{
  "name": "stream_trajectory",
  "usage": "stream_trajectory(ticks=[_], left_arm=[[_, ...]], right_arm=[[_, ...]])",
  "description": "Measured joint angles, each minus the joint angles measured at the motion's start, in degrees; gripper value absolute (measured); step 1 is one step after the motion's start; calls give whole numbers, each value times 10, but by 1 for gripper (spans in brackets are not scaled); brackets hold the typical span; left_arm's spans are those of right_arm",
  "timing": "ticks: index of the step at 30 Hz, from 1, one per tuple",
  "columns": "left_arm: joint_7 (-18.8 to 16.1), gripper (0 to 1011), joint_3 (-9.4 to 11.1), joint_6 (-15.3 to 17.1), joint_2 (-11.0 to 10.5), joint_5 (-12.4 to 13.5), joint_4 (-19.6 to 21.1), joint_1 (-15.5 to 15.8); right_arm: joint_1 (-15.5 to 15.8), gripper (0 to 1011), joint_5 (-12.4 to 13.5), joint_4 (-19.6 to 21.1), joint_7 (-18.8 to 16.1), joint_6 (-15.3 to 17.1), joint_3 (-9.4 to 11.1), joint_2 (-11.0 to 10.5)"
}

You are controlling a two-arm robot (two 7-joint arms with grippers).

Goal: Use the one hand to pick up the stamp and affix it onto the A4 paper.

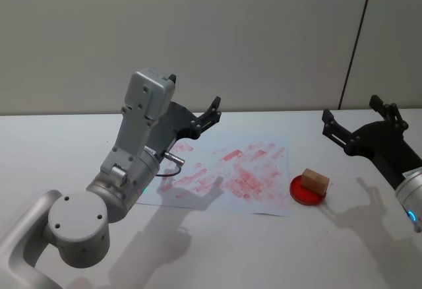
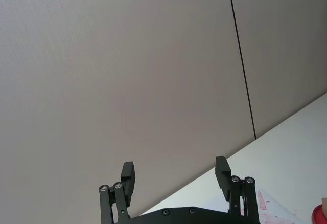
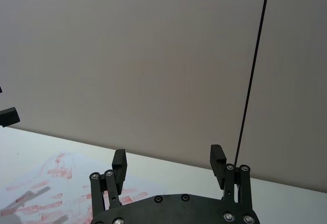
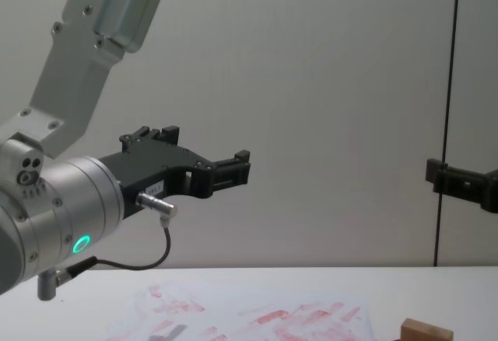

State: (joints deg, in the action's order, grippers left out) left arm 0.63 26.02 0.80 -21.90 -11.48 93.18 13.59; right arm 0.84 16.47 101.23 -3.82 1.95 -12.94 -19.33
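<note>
The stamp (image 1: pixel 316 181) is sitting on a red ink pad (image 1: pixel 298 194), just right of the A4 paper (image 1: pixel 264 165). The left gripper (image 1: pixel 194 90) and right gripper (image 1: pixel 351 107) are hovering raised, claws spread and holding nothing.

I work in a bare test lab: plain white table (image 1: pixel 59 145) before blank grey wall panels (image 1: pixel 231 32)

On one worktop (image 1: pixel 66 144), one stamp (image 1: pixel 316 181), one A4 paper (image 1: pixel 231 154) and one round red pad (image 1: pixel 302 196) are counted, and two grippers are counted above it, one left gripper (image 1: pixel 194 88) and one right gripper (image 1: pixel 351 107), each fitted with two fingers (image 2: pixel 127 172).
</note>
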Motion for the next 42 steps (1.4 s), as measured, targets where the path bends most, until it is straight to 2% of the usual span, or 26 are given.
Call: stream_trajectory(ticks=[14, 19, 32, 36, 42], left_arm=[[0, 1001, 0, 0, 0, 0, 0, 0], [0, 1002, 0, 0, 0, 0, 0, 0], [0, 1001, 0, 0, 0, 0, 0, 0], [0, 1001, 0, 0, 0, 0, 0, 0], [0, 1001, 0, 0, 0, 0, 0, 0]], right_arm=[[0, 1001, 0, 0, 0, 0, 0, -1], [6, 1001, 4, 0, 0, 7, 5, -7], [28, 1001, 12, 8, -14, 67, 17, -35], [27, 1001, 2, 3, -22, 84, 13, -35], [13, 1001, -27, -16, -37, 111, 2, -24]])
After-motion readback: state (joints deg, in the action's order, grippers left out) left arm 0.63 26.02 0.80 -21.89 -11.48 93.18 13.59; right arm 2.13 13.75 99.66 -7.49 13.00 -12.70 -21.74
